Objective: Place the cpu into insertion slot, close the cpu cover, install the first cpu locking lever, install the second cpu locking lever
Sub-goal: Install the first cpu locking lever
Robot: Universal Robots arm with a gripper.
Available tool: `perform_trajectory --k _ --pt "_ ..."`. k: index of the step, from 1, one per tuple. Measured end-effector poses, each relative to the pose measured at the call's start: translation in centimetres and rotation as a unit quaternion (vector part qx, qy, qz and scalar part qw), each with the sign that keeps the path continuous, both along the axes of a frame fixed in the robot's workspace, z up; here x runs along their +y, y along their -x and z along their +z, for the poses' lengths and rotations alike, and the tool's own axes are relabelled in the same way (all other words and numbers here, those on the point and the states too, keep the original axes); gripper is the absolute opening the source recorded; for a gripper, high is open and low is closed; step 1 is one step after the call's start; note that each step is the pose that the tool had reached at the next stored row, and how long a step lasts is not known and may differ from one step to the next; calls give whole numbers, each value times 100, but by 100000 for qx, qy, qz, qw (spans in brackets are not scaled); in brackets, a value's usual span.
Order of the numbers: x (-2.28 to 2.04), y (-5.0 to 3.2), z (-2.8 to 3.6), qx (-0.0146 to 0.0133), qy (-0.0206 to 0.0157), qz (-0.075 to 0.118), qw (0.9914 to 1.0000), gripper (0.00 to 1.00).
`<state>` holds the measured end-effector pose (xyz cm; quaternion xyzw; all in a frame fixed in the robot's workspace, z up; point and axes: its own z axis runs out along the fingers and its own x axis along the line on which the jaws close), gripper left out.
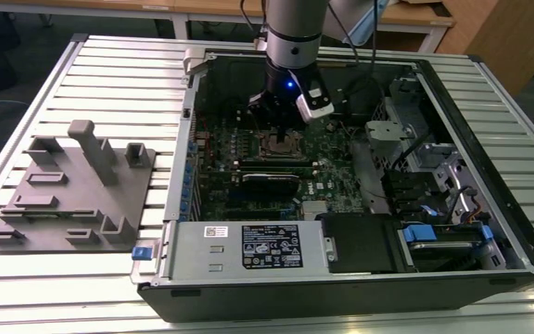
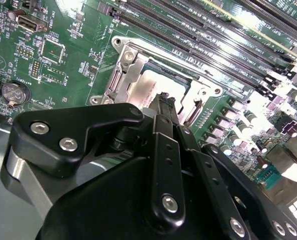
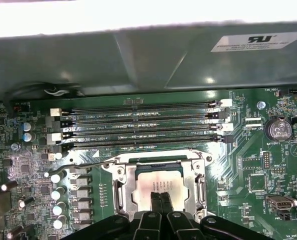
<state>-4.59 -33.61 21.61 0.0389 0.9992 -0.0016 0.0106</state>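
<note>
Two fingertips (image 3: 156, 200) of the claw (image 3: 161, 196) are clenched together over the chip (image 3: 161, 181) — it lies in the socket (image 1: 281, 145), with the metal frame (image 3: 124, 192) around it. Memory slots (image 3: 138, 125) run just beside the socket; in the exterior view a grey plate (image 1: 67, 188) sits at nine o'clock of the case (image 1: 517, 236).

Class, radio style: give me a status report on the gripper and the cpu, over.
Gripper shut, tips over the cpu. Cpu in the insertion slot, cpu cover lying around it. Nothing between them.

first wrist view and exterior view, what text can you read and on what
White sticker on the grey case wall: a big "RU" mark, other print too small to read.
White lettering beside the memory slots: too small.
Black label on the silver metal box: blurred.
"BATTERY" by the coin cell reads clearly enough to quote.
</note>
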Motion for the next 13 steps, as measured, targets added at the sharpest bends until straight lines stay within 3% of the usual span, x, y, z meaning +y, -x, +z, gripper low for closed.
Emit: perform_trajectory --k 13 --pt "0 0 115 -1 0 1 100000 11"
